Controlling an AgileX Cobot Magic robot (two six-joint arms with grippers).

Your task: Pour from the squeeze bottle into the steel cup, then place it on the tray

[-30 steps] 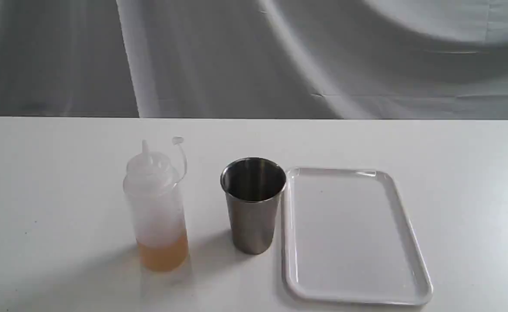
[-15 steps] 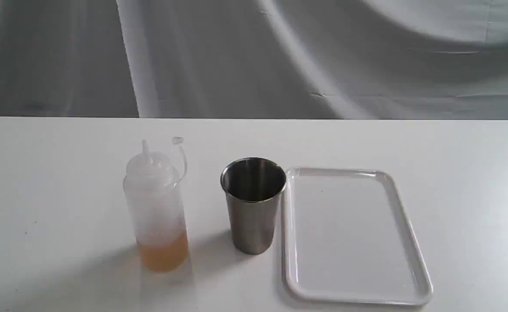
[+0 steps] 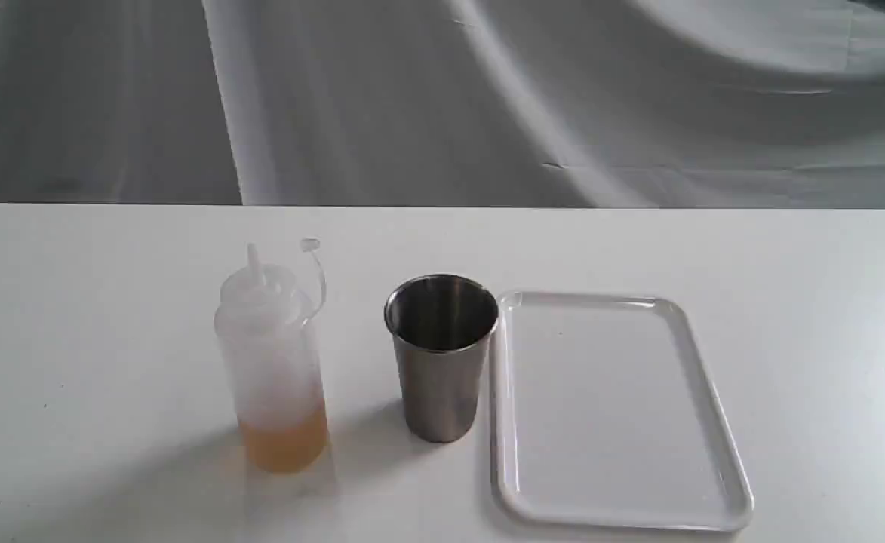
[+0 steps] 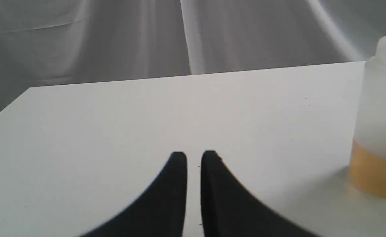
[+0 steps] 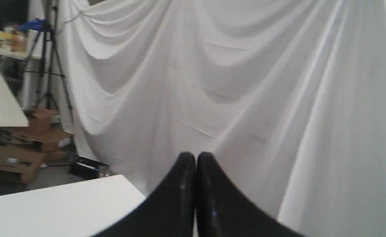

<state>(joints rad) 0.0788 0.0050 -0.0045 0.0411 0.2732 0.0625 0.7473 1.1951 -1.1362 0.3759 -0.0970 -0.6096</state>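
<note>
The squeeze bottle [image 3: 272,362] stands upright on the white table, left of centre, its cap hanging off the nozzle and amber liquid at the bottom. The steel cup [image 3: 440,354] stands just right of it, its side close against the white tray [image 3: 608,407], which lies flat and bare. Neither gripper shows in the exterior view. In the left wrist view my left gripper [image 4: 193,156] hovers low over the table, its black fingers a narrow gap apart and holding nothing, the squeeze bottle [image 4: 377,131] well off to one side. My right gripper [image 5: 196,156] is shut and empty, facing the backdrop.
A white cloth backdrop [image 3: 442,98] hangs behind the table's far edge. In the right wrist view a table corner [image 5: 64,204] sits below the gripper, with cardboard boxes [image 5: 21,144] and a tripod [image 5: 44,59] on the floor beyond.
The bottle, cup and tray have not moved. A thin dark edge has appeared at the top right corner of the exterior view.
</note>
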